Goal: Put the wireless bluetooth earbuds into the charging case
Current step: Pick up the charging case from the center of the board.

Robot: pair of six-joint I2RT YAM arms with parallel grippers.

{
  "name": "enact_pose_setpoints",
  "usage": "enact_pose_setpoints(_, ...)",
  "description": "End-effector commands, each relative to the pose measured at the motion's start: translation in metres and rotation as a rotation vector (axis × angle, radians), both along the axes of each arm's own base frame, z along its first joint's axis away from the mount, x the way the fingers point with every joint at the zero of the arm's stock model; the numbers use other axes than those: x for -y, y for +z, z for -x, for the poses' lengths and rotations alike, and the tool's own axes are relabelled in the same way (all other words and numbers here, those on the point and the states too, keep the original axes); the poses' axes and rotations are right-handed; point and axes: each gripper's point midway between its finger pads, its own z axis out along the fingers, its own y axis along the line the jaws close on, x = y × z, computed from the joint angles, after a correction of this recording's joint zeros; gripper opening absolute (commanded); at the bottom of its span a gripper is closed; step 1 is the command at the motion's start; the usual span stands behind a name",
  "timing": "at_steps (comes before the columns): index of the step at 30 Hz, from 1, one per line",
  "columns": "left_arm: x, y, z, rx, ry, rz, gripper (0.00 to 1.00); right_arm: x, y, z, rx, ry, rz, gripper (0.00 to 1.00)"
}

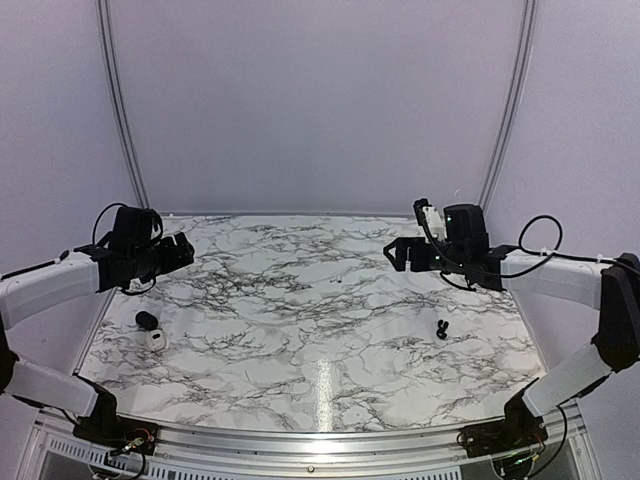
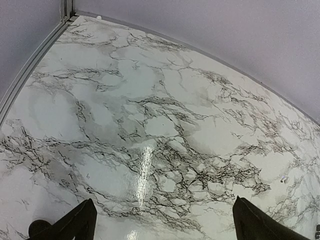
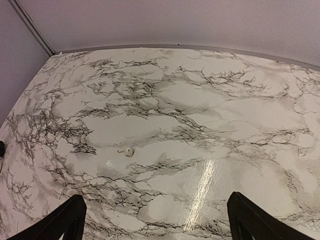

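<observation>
Marbled worktop [image 1: 320, 300], pale walls behind. I judge this the opening step, since nothing is grasped. Left gripper [image 1: 183, 248] and right gripper [image 1: 394, 253] hang above it, both spread wide and empty. The case [image 1: 157, 339] lies at 8 o'clock, with a black piece [image 1: 147, 320] just beside it at its 11. One bud [image 1: 441, 328] sits at 4 o'clock. The next move probably calls for the left gripper to descend toward the case and the black piece.

Marble-patterned table [image 1: 300, 330], white charging case [image 1: 156, 339] beside a black piece [image 1: 147, 320] near its left edge, black earbud [image 1: 441, 329] well apart, right.
</observation>
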Motion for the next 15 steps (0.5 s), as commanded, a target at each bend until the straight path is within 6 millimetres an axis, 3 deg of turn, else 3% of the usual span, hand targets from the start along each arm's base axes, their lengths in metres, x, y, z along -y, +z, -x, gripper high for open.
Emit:
enact_pose_setpoints(1,-0.017,0.006,0.006,-0.006,0.089,-0.027,0.99,-0.009,0.024,-0.005,0.065,0.022,-0.031,0.99)
enact_pose_setpoints(5,-0.043,0.003,0.023,-0.053,0.175,-0.035,0.99,-0.014,0.023,-0.007,0.049,0.038,-0.034,0.99)
enact_pose_setpoints(11,-0.095,-0.027,0.063,-0.214,0.362,-0.014,0.99,-0.028,0.02,-0.005,0.036,0.115,-0.062,0.98)
enact_pose_setpoints(15,-0.115,-0.04,0.087,-0.284,0.474,-0.021,0.99,-0.035,0.023,-0.003,0.044,0.154,-0.085,0.98)
